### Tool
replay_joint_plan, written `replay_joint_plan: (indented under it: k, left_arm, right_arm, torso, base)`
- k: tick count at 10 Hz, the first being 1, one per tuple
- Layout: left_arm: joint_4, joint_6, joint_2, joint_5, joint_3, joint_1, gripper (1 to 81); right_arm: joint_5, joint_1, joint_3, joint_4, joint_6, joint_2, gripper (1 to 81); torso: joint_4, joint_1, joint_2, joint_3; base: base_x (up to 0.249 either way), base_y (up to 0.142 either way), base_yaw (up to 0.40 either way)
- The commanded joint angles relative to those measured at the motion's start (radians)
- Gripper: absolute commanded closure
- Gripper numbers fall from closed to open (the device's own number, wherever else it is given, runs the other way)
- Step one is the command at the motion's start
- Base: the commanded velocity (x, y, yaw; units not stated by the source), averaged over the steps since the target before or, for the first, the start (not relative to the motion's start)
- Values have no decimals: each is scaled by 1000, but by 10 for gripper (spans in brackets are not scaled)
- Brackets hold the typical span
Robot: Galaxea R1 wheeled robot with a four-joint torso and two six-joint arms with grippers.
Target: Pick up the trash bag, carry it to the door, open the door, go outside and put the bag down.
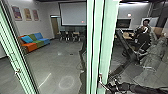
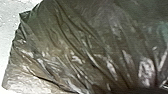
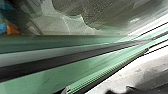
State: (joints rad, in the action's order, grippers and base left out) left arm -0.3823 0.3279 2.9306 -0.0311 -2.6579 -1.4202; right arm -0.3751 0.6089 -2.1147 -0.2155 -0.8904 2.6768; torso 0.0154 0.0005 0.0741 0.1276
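The dark trash bag (image 2: 72, 47) is close up in the left wrist view, shiny and full of creases. Its long folds lean and squeeze in toward one gathered spot (like a skirt pulled tight). I can't tell which way its long side points in the room, or what carries it. Pale ground (image 2: 8, 15) shows past its edge.

In the head view there is a smooth grey floor (image 1: 60, 56) with a bright ring of light on it. By the floor's far left edge is a sofa (image 1: 36, 42) in orange, green and blue, with three pictures (image 1: 27, 14) on the wall above. Past it, a big white screen (image 1: 73, 13) hangs over dark chairs (image 1: 68, 37). A person (image 1: 143, 28) is on the right, far back, by a black rig. Tall green frames (image 1: 108, 32) stand up close.

The right hand (image 1: 110, 85) is low down, just beside the middle green frame. I can't tell if it is open or closed, or if it touches anything. I can't tell how the left hand is either, or if it grips the bag.
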Motion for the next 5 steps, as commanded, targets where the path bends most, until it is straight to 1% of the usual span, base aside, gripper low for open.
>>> replay_joint_plan:
  k: [1,3,4,5]
  left_arm:
    - [-7,-1,-13,-66,-1,48,811]
    - [-7,0,-13,-66,-1,46,811]
    - [-7,-1,-14,-66,-1,45,811]
    - [-7,-1,-14,-66,-1,45,811]
  right_arm:
    - [73,-67,-45,48,-44,50,10]
    - [117,-80,-63,62,-35,42,10]
    - [137,-90,-71,62,-21,42,10]
    - [150,-103,-73,64,-13,45,10]
  torso:
    - [0,0,0,0]
    - [0,0,0,0]
    - [0,0,0,0]
    - [0,0,0,0]
  base:
    - [0,0,0]
    - [0,0,0]
    - [0,0,0]
    - [0,0,0]
